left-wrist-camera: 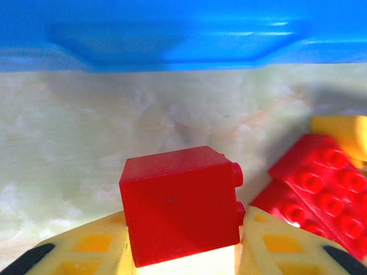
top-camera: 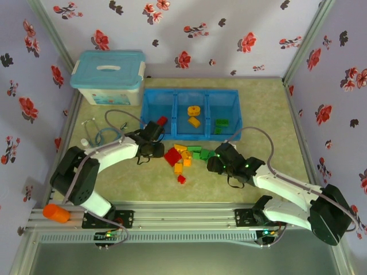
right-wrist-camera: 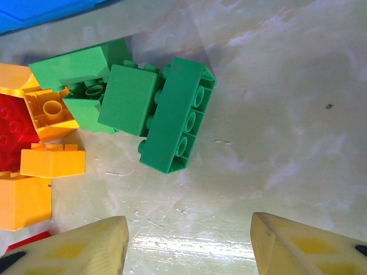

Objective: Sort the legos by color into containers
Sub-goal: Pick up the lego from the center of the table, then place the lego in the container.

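Left fingers (left-wrist-camera: 80, 255) clamp a red brick (left-wrist-camera: 180, 203) just short of the tray (left-wrist-camera: 183, 34), its left bay straight ahead; right fingers (right-wrist-camera: 74, 249) gape over the counter (right-wrist-camera: 275, 114); green brick (right-wrist-camera: 175, 117) lies ahead, tray-side, long axis running nearly away from them.

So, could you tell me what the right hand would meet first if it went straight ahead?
Most likely the long green brick, just ahead of the open right hand, though the hand's height above it is unclear.

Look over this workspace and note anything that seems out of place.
An orange cylinder lies on the metal rail by the left arm's base, apart from the legos heaped mid-table. It looks stray, not a brick.
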